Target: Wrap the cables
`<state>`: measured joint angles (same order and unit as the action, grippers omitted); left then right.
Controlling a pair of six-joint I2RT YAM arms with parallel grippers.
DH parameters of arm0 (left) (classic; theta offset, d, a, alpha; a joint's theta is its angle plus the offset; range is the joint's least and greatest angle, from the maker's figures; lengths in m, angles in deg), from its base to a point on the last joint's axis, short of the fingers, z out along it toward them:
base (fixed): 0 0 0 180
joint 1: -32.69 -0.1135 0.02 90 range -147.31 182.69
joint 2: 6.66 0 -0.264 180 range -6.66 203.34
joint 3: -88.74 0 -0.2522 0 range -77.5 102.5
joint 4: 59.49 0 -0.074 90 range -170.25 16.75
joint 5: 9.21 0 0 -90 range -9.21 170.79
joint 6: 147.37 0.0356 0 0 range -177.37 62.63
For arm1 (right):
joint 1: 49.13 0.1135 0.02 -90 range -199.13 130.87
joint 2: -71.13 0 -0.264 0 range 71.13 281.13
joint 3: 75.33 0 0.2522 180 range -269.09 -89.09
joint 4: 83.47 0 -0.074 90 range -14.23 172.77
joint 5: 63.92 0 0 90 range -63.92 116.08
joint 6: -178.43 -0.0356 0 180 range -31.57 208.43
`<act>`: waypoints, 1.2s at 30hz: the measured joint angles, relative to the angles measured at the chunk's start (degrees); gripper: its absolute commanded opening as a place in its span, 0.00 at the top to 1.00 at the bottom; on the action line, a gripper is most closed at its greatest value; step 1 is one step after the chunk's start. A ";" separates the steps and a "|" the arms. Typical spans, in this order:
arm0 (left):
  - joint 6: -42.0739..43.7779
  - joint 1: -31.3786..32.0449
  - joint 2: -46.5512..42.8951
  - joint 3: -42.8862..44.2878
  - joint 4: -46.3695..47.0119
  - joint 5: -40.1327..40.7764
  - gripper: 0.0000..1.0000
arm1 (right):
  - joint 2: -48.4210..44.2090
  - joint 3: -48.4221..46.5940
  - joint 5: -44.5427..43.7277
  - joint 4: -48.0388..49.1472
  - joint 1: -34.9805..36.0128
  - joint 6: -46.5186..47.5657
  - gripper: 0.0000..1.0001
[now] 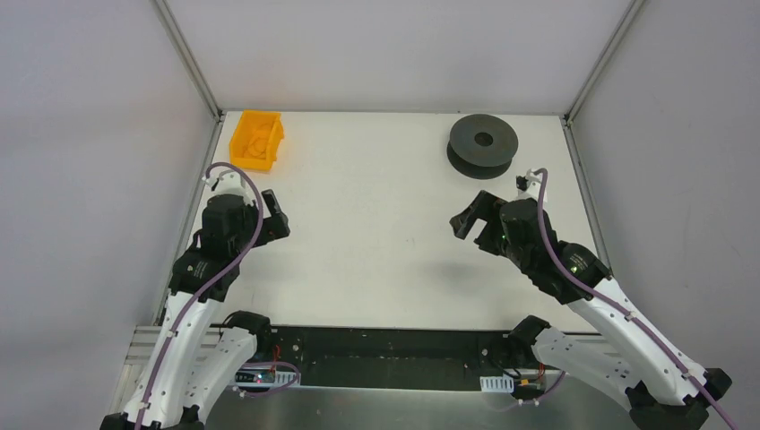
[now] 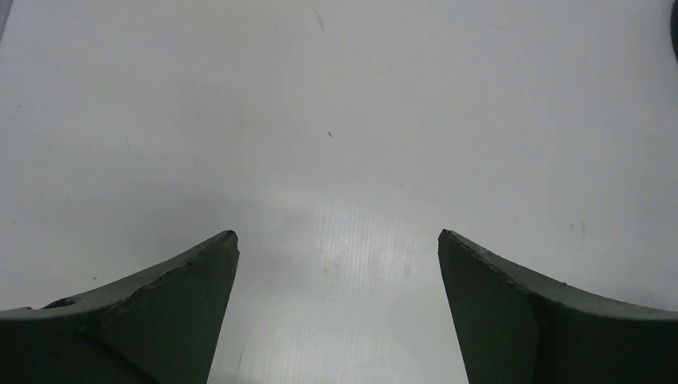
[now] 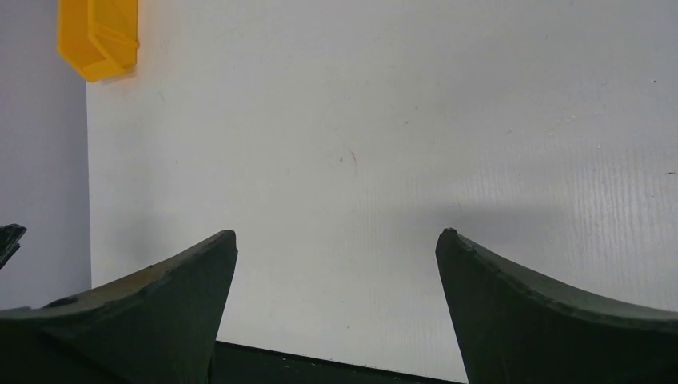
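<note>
No loose cables show on the table; whether they lie inside the orange bin I cannot tell. A dark grey spool (image 1: pixel 483 145) lies flat at the table's far right. My left gripper (image 1: pixel 274 215) hovers over the left part of the table, open, with only bare white table between its fingers (image 2: pixel 184 296). My right gripper (image 1: pixel 468 224) hangs a little in front of the spool, facing left, also open and holding nothing. In the right wrist view its fingertips (image 3: pixel 192 280) frame bare table and the dark front edge.
An orange bin (image 1: pixel 257 139) stands at the far left corner and shows in the right wrist view as well, orange bin (image 3: pixel 100 36). Grey walls with metal posts close in the white table (image 1: pixel 376 224) on three sides. A black rail runs along the near edge.
</note>
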<state>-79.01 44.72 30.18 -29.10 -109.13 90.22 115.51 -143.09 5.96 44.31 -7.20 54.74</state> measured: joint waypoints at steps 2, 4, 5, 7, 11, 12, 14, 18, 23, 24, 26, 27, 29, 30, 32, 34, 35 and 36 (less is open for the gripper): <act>0.13 0.00 1.29 -0.42 0.00 -0.17 0.06 | -0.11 0.09 0.02 0.61 0.00 0.63 0.01; 0.31 -0.02 2.49 -0.63 0.04 -0.44 0.07 | -0.98 1.25 0.07 2.40 0.00 1.46 0.01; 0.55 0.00 2.91 -0.74 0.09 -0.44 0.07 | -1.57 2.08 0.04 3.10 0.00 1.77 0.01; 1.57 -0.02 3.50 -0.90 0.20 -0.02 0.07 | -3.63 4.90 0.24 4.81 0.00 2.43 0.01; 5.29 -0.02 7.34 -0.42 0.35 6.21 0.02 | -8.02 10.60 1.11 7.52 0.00 3.74 0.01; 6.60 -0.02 9.16 0.63 -0.04 7.87 0.02 | -8.70 11.52 1.40 8.26 0.00 4.22 0.00; 9.75 -0.04 14.40 4.61 0.02 10.60 0.07 | -9.73 12.83 2.08 9.29 0.00 5.86 0.01; 14.99 -1.84 30.25 19.71 0.90 13.77 0.15 | -10.36 12.94 2.93 11.52 0.00 7.43 0.01; 16.96 -8.98 47.91 36.74 2.89 11.19 0.37 | -12.26 13.53 7.28 14.36 0.00 8.26 0.01; 17.42 -10.82 51.93 40.44 3.08 9.77 0.39 | -12.81 13.94 7.93 14.80 0.00 8.63 0.01; 18.18 -12.81 57.24 45.07 3.15 7.69 0.41 | -14.08 14.95 8.70 15.50 0.00 9.25 0.01; 18.75 -13.79 60.54 47.95 3.08 6.88 0.43 | -14.71 15.45 8.83 15.72 0.00 9.51 0.01; 20.17 -15.30 66.49 53.31 3.08 4.87 0.46 | -15.47 16.22 8.81 15.76 0.00 9.97 0.01; 20.96 -15.78 69.20 55.56 3.21 3.87 0.47 | -15.65 16.48 8.79 15.74 0.00 10.05 0.01; 21.90 -16.50 73.70 59.41 3.13 1.46 0.47 | -15.78 16.94 8.70 15.89 0.00 10.23 0.01; 22.69 -17.16 77.42 62.47 2.99 -0.50 0.47 | -15.82 17.35 8.50 15.93 0.00 10.27 0.01; 23.02 -17.42 79.41 64.08 3.10 -1.57 0.47 | -15.74 17.40 8.39 15.87 0.00 10.27 0.01; 23.47 -17.68 81.22 65.55 3.08 -2.36 0.48 | -15.61 17.40 8.33 15.93 0.00 10.27 0.01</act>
<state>-55.54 27.04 111.40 36.45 -106.05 87.86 99.91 -125.69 14.29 60.24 -7.20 65.01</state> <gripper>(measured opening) 0.530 0.993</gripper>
